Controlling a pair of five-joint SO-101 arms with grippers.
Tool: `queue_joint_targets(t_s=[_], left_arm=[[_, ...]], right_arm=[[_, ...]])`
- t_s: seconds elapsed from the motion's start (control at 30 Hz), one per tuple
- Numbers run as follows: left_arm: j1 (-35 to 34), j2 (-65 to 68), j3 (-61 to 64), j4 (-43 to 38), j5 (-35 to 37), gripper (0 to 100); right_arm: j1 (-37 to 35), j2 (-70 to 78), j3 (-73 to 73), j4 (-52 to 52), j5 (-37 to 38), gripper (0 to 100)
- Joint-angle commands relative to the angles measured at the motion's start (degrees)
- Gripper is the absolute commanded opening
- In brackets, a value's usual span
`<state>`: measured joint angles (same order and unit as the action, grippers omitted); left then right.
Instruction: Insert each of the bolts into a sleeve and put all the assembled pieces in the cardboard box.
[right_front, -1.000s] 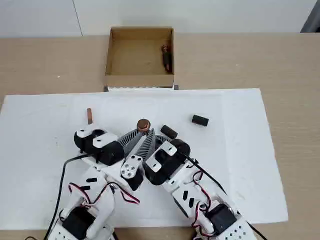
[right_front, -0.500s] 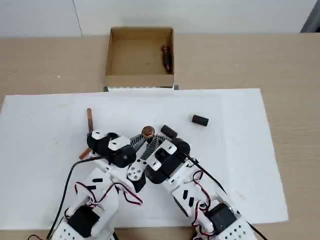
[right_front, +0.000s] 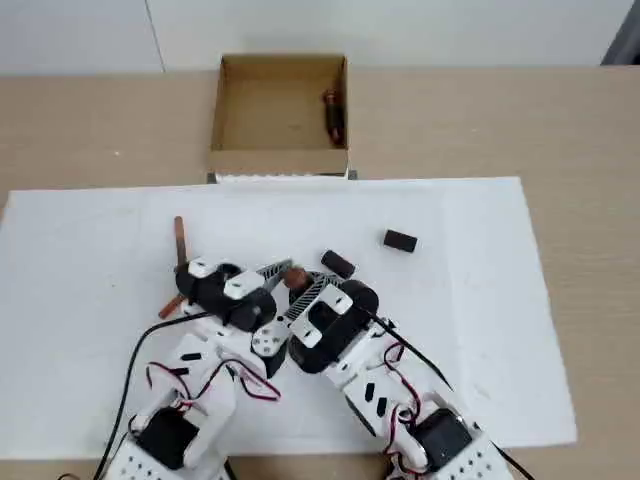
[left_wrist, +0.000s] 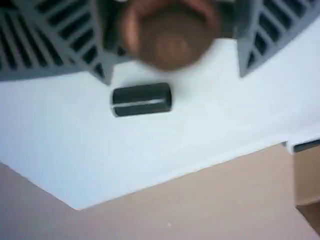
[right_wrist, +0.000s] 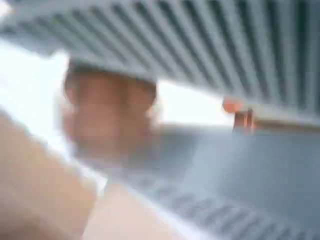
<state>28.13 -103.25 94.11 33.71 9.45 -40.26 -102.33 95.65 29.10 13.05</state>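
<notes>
Copper-brown bolt (right_front: 293, 276) between left claw (right_front: 275, 272) and right claw (right_front: 303, 292), sleeve (right_front: 337, 264) beside.

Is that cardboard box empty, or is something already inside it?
Not empty: one dark, copper-tipped piece lies inside the cardboard box, close beside a side wall.

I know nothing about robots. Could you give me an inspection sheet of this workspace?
Surface: white sheet on a wooden table.
Job's things: cardboard box holding one assembled piece; near sleeve and far sleeve loose on the sheet; loose bolt and second loose bolt at the sheet's left; held bolt where the grippers meet.
Clutter: nothing seen.
Grippers: left gripper open around the held bolt; right gripper close against it.
Cables: black and red cables loop over the sheet's near side.
Surroundings: white wall behind the table.
</notes>
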Motion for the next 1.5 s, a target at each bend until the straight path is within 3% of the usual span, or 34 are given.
queue_joint_targets(t_s=[0.0, 0.43, 0.6, 0.73, 0.93, 1.23, 1.47], left_arm=[[-0.9, -0.5, -0.7, 0.4, -1.1, 17], [-1.5, -0.4, -8.6, 4.2, -0.3, 17], [-7.3, -0.4, -10.9, 4.8, -0.6, 15], [-11.9, -0.5, -10.7, 4.8, -0.6, 0], [-16.9, -0.5, -7.5, 4.8, -0.6, 1], [-23.9, -0.4, 2.2, 4.9, -0.6, 1], [-24.6, -0.6, 2.3, 12.7, -0.7, 1]], right_arm=[[-0.3, -1.3, 0.8, 0.0, 0.4, 0.3], [1.4, -1.2, 0.8, 0.0, 0.4, 0.3], [2.2, -1.1, 0.8, 0.1, 0.4, 0.3], [2.2, -0.7, 0.8, 0.2, 0.2, 0.2], [4.1, -1.2, 0.8, 6.9, -0.1, 0.2], [9.5, -0.8, 0.8, 8.6, -4.0, 0.3], [18.2, -0.7, 0.6, 13.0, -10.1, 0.3]])
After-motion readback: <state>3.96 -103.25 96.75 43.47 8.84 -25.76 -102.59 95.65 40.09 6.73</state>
